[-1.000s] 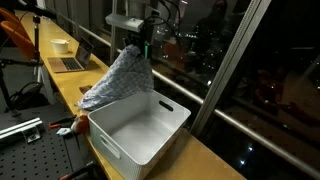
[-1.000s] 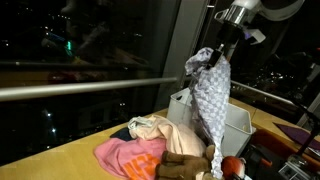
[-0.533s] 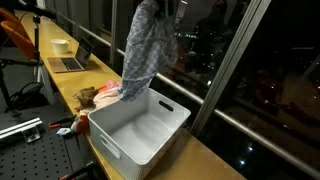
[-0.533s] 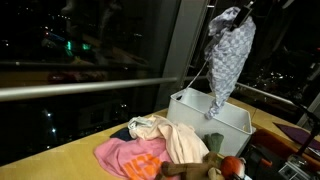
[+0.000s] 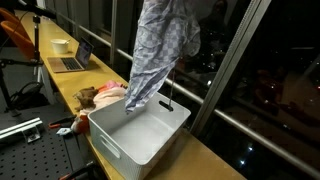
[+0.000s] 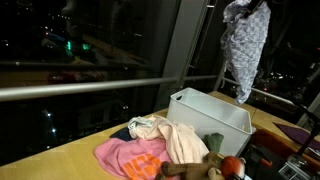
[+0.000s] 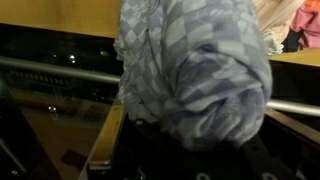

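A blue-and-white checked cloth (image 5: 160, 50) hangs from the top of both exterior views, high over the table. Its lower end dangles just above the far rim of a white plastic bin (image 5: 172, 126). From the opposite side the cloth (image 6: 245, 45) hangs clear above the back of the bin (image 6: 205, 120). In the wrist view the bunched cloth (image 7: 200, 70) fills the middle, and my gripper (image 7: 195, 135) is shut on it. The fingers are buried in the fabric.
A pile of clothes lies beside the bin: a pink piece (image 6: 128, 155) and a cream one (image 6: 170, 138). A brown plush (image 6: 188, 166) and a red ball (image 6: 232, 166) are nearby. A laptop (image 5: 70, 62) and a bowl (image 5: 61, 45) sit further along the wooden counter. Dark windows with a rail run close behind.
The gripper has lifted the checked cloth off the pile, raised it high and carried it across until it hangs over the bin.
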`<state>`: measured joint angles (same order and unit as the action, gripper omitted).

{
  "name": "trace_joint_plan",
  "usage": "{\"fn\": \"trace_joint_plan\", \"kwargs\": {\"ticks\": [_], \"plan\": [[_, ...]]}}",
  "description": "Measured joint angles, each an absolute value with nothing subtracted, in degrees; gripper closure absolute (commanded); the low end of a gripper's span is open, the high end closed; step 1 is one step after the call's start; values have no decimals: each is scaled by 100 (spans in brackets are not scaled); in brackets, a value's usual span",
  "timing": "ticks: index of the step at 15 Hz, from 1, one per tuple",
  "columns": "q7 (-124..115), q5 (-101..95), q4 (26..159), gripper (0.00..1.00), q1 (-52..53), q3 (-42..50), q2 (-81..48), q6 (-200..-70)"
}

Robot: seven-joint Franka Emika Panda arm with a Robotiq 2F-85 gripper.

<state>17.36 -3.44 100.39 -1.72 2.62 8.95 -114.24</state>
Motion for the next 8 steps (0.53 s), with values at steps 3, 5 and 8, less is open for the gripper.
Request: {"fn": "trace_joint_plan", "kwargs": {"ticks": [3, 5, 8], "plan": [[1736, -340, 10064, 100, -155, 256, 450, -11578], [1736, -340, 10109, 100, -157, 257, 203, -11666], [1736, -341, 10222, 100, -159, 258, -44, -11704]]}}
